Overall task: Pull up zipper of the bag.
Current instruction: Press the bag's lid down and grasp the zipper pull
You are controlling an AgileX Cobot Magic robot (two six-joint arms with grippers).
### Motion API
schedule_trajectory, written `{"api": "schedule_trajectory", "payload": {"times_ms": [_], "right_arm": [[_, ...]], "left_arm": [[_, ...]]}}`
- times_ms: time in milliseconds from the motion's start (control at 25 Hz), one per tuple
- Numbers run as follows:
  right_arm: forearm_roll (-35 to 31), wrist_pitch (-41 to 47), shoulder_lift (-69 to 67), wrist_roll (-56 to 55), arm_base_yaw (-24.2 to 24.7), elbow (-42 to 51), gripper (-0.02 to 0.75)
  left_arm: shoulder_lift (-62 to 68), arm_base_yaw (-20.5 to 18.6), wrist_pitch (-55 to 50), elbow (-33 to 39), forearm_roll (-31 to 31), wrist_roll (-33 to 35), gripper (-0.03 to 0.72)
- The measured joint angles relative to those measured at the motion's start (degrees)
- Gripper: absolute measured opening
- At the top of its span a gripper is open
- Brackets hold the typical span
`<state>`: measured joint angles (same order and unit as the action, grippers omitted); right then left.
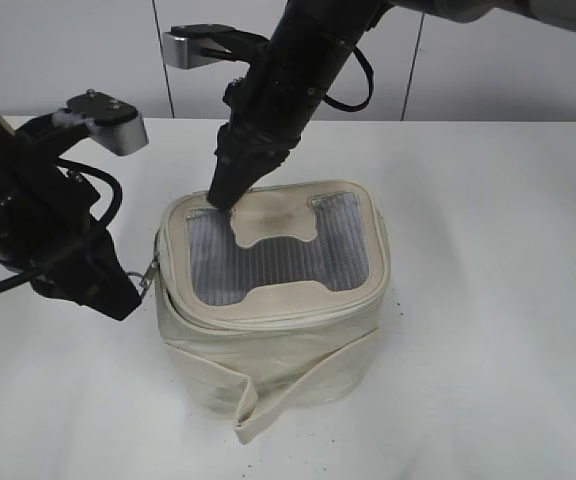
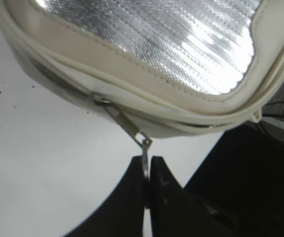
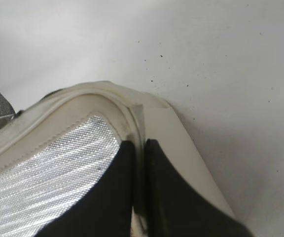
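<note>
- I had the bag (image 1: 273, 300) sitting upright near the middle of the white table (image 1: 498, 300), its top panel facing up and a little toward the exterior camera.
- The grey mesh window (image 1: 268, 262) filled most of that panel, and a loose cream strap (image 1: 288, 395) drooped across the front wall down to the tabletop.
- The zipper (image 1: 268, 318) ran around the rim just under the top panel; in the left wrist view it showed as a cream seam (image 2: 132, 106) below the panel's edge.
- My left gripper (image 1: 128, 300) sat low at the bag's left corner, just beside the wall.
- In the left wrist view its two black fingers (image 2: 169, 197) were pressed together on a thin silver pull (image 2: 145, 160), which linked through a slim metal tab to the slider (image 2: 100, 98) at the zipper line.
- The pull and tab stretched out, bent at their link, from the bag to the fingertips.
- My right gripper (image 1: 223, 195) came down from above at the back left corner of the top panel, tips touching the bag.
- In the right wrist view its fingers (image 3: 107, 197) were nearly closed, only a narrow slit between them, with the panel's raised cream rim (image 3: 137, 128) running into that slit.
- I could not tell for sure whether they truly pinched the rim or only pressed on it.
</note>
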<state>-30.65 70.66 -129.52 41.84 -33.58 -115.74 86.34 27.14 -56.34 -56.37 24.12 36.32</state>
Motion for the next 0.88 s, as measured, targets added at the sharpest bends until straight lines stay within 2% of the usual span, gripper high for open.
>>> {"api": "schedule_trajectory", "payload": {"times_ms": [280, 480, 560, 680, 880], "right_arm": [[-0.04, 0.00, -0.04, -0.23, 0.00, -0.42, 0.035], [-0.04, 0.07, -0.40, -0.39, -0.30, -1.56, 0.035], [-0.01, 0.13, -0.52, -0.44, -0.55, -2.01, 0.035], [1.40, 0.08, -0.66, -0.99, -0.20, -2.81, 0.034], [1.78, 0.08, -0.66, -1.70, -0.09, -2.98, 0.032]], "left_arm": [[-0.87, 0.00, -0.99, 0.58, 2.91, -1.59, -0.002], [-3.83, 0.41, 2.90, 5.89, 5.11, -2.30, -0.002], [-5.36, 1.55, 5.78, 8.37, 6.70, -2.36, -0.002], [-7.13, 4.95, 3.99, 11.28, 11.59, -2.59, -0.002], [-7.94, 10.72, 9.60, 11.88, 14.25, -7.75, -0.002]]}}
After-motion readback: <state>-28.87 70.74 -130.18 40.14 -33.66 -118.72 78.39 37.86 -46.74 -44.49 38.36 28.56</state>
